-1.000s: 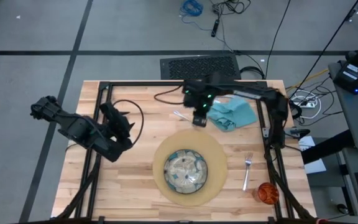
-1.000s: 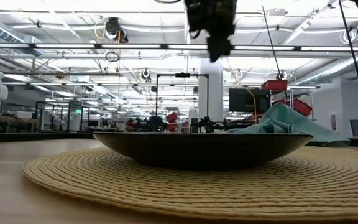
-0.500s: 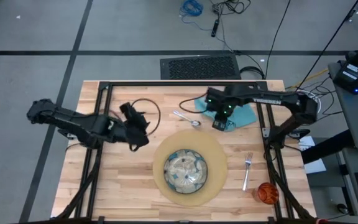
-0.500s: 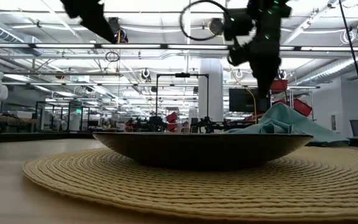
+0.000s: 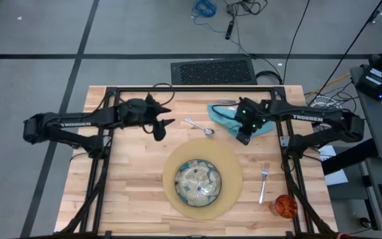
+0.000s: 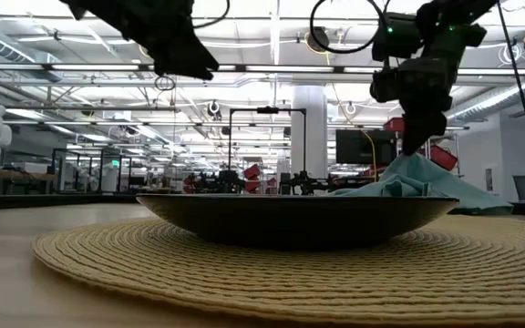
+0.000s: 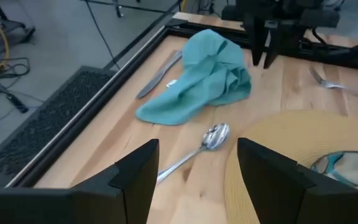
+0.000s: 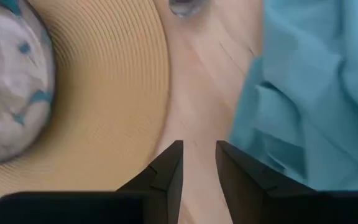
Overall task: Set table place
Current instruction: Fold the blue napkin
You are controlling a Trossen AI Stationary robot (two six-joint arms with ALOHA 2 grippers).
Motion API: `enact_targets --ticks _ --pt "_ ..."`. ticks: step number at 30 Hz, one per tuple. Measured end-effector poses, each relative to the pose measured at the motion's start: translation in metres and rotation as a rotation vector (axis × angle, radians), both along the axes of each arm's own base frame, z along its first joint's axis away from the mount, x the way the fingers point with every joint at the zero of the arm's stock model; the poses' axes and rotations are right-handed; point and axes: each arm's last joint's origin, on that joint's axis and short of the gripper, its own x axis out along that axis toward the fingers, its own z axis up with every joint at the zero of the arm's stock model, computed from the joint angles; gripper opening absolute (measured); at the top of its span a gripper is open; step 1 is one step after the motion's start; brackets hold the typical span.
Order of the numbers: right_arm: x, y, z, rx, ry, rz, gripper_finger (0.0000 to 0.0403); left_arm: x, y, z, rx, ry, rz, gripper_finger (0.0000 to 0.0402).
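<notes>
Right gripper [image 5: 243, 138] hovers at the napkin [image 5: 243, 119] edge nearest the placemat [image 5: 234, 162], fingers slightly apart, gripping nothing. Your risk: pinching one loose fold, dragging cloth onto the spoon [image 5: 199, 127]. Left gripper [image 5: 162, 126], released, waits short of the spoon.

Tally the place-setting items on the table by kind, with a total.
Placemat: 1
Plate: 1
Napkin: 1
Spoon: 1
Fork: 1
Knife: 1
Orange cup: 1
Total: 7
</notes>
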Motion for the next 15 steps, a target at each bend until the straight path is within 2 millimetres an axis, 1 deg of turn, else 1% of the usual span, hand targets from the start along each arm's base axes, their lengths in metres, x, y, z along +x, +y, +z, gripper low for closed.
enact_targets --ticks 7,12,15 --pt "0.006 -0.003 -0.014 -0.012 -0.007 -0.028 0.0087 0.015 0.014 -0.014 -0.057 0.002 -0.059 0.0202" --pt "0.008 -0.011 -0.023 -0.037 0.018 -0.062 0.0087 0.023 0.017 -0.024 -0.088 0.026 -0.103 0.0202" --pt "0.008 -0.017 -0.027 -0.039 0.037 -0.087 0.0087 0.026 0.017 -0.027 -0.100 0.028 -0.126 0.0202"
